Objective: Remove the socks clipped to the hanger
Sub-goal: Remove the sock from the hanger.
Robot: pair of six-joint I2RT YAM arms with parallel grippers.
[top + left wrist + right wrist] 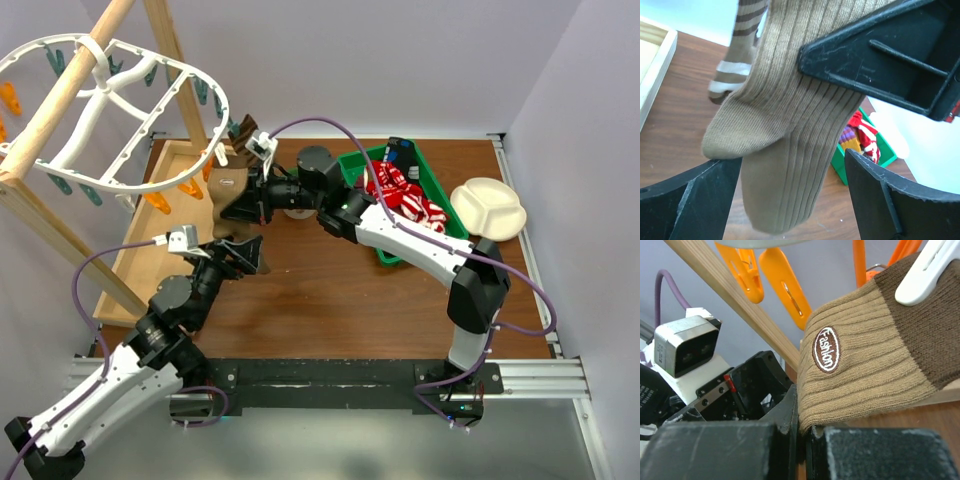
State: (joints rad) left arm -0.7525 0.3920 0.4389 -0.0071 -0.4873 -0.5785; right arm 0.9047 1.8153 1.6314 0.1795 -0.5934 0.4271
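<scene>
A tan ribbed sock (230,188) with a brown cuff hangs from the white oval hanger (208,85), held at the cuff by a white clip (925,270). My right gripper (247,197) is shut on the sock's (865,375) lower edge, just below its oval label; the jaws (807,432) pinch the fabric. Below it, my left gripper (243,252) stands open. In the left wrist view the sock's foot (790,125) dangles between the wide-apart fingers of the left gripper (790,167). Behind it hangs a second sock (740,35), striped brown and white.
A green bin (385,257) right of centre holds red-and-white striped socks (405,195). A white divided plate (488,207) sits at the far right. A wooden pole frame (60,95) carries the hanger above a light wooden tray (140,260). Orange clips (782,282) dangle close by.
</scene>
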